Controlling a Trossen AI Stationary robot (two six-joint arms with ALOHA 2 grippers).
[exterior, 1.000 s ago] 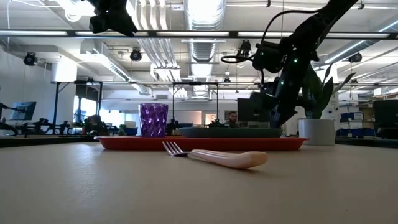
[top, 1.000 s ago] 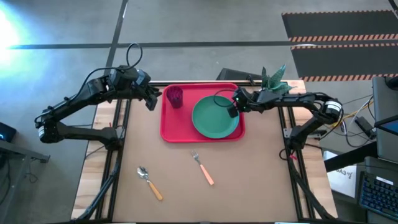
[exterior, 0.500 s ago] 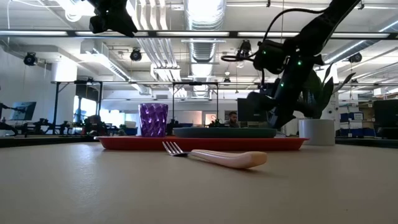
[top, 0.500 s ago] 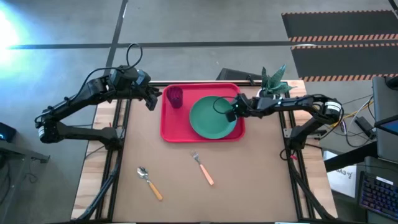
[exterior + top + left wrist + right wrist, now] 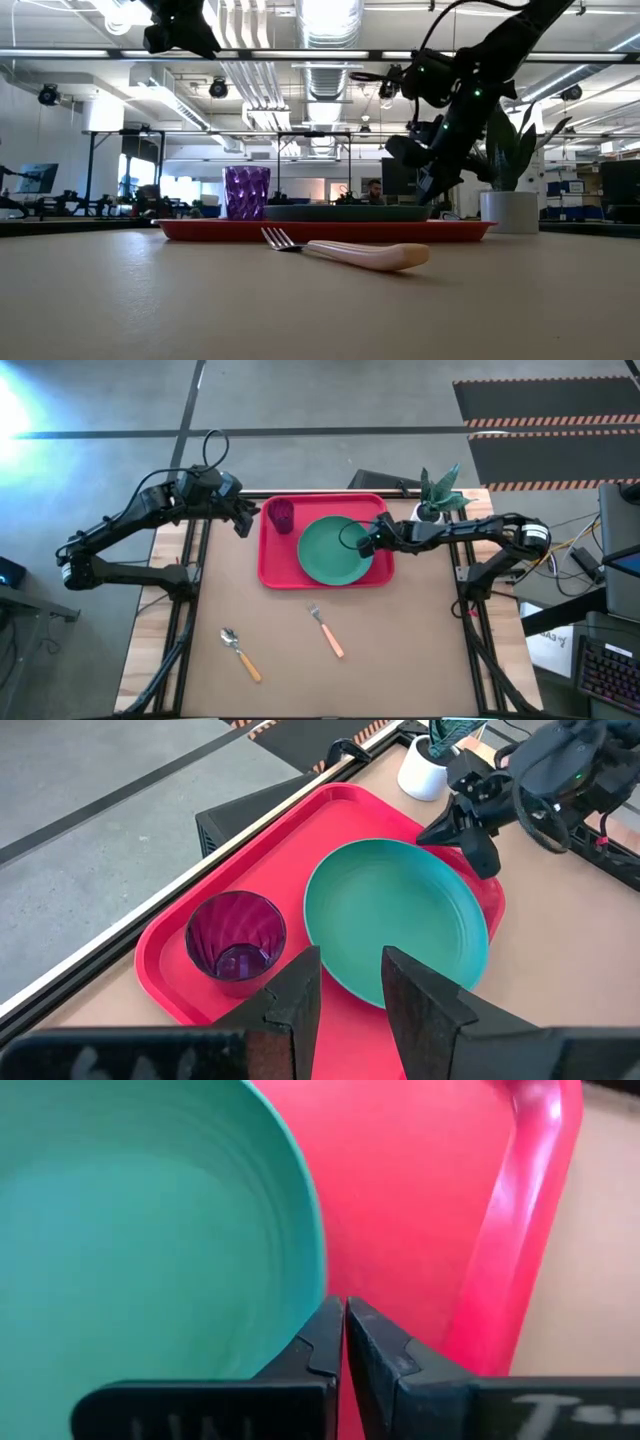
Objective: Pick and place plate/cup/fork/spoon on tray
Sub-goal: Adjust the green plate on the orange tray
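The teal plate [image 5: 335, 550] lies flat on the red tray [image 5: 272, 568], right of the purple cup [image 5: 281, 515], which stands upright in the tray's far left corner. My right gripper [image 5: 364, 543] is shut, low over the tray at the plate's right rim [image 5: 318, 1270]. My left gripper [image 5: 246, 520] is open and empty, held above the table just left of the tray; its wrist view shows the cup [image 5: 235, 935] and the plate [image 5: 395, 920]. The fork [image 5: 327, 630] and the spoon [image 5: 240, 653] lie on the table nearer the front. My right gripper has its shut fingertips [image 5: 325, 1325] at the plate's right rim [image 5: 322, 1285], coming slanting down from the table's right side. The outer side of one finger meets the rim. The plate lies flat on the tray floor [image 5: 420, 1210].
A small white pot with a green plant [image 5: 432, 508] stands at the table's far right, close behind my right arm. The front half of the brown table holds only the fork and the spoon. The low view shows the fork [image 5: 345, 252] in front of the tray [image 5: 200, 230].
My right gripper has moved toward the table's left edge and a little toward the near edge, staying shut. The plate has slid left along the tray floor ahead of it, closer to the cup. My left arm has kept still.
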